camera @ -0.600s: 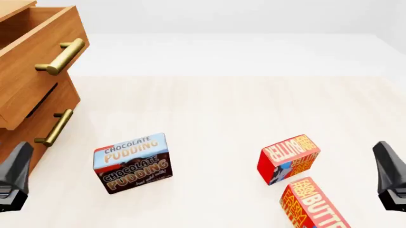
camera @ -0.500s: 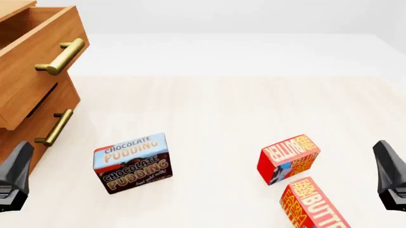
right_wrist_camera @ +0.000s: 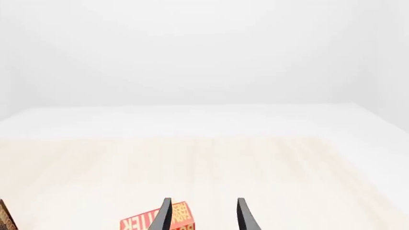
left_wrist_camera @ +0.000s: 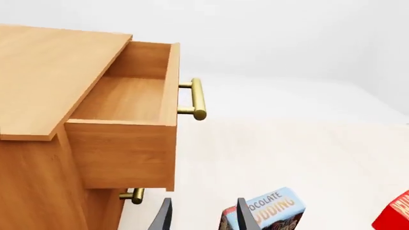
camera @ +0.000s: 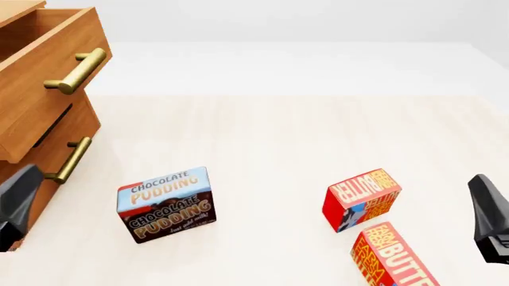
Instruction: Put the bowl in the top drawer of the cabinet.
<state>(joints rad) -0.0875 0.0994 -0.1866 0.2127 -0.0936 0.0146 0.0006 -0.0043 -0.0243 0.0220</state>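
The bowl shows in no view. The cabinet [camera: 28, 179] stands at the far left, its top [left_wrist_camera: 45, 81] filling much of the left wrist view. Its top drawer [camera: 44, 59] is pulled out by its brass handle [left_wrist_camera: 198, 98], and the part of the inside that I see holds nothing. My left gripper [left_wrist_camera: 203, 213] is open and empty, low beside the cabinet's front [camera: 16, 205]. At the bottom right corner my right gripper [camera: 489, 214] is also open [right_wrist_camera: 203, 211], nothing between its fingers.
A chocolate pudding box [camera: 165, 204] stands right of the cabinet, just ahead of my left fingers [left_wrist_camera: 271, 208]. Two red butter boxes [camera: 362, 195] [camera: 394, 256] lie at the near right, one below my right fingers [right_wrist_camera: 156, 221]. The lower drawer's handle [camera: 70, 159] juts out.
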